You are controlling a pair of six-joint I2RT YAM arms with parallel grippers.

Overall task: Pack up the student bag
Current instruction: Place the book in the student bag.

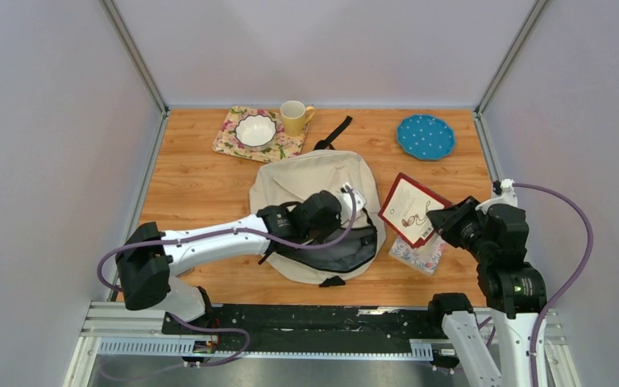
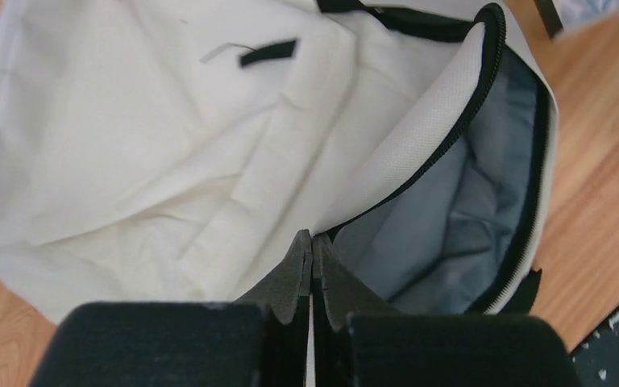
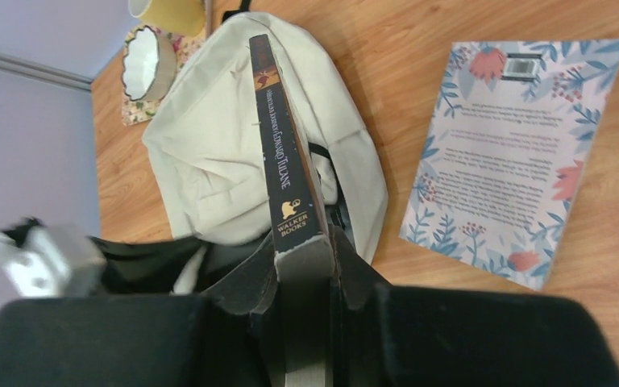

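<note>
The student bag (image 1: 310, 179), cream with black straps, lies in the middle of the table with its main zip open, showing grey lining (image 2: 459, 210). My left gripper (image 1: 345, 208) is shut on the cream edge of the bag's opening (image 2: 419, 141) and holds it up; its tips meet in the left wrist view (image 2: 312, 242). My right gripper (image 1: 442, 222) is shut on a book (image 1: 409, 208) with a cream cover, red border and dark spine (image 3: 278, 137), and holds it on edge above the table just right of the bag (image 3: 226, 145). The jaws (image 3: 306, 250) clamp the book's lower end.
A floral-covered book (image 1: 421, 256) lies flat on the table right of the bag, also in the right wrist view (image 3: 516, 153). At the back are a yellow mug (image 1: 294, 118), a white bowl (image 1: 255, 130) on a floral mat (image 1: 234, 143), and a blue dotted plate (image 1: 425, 135).
</note>
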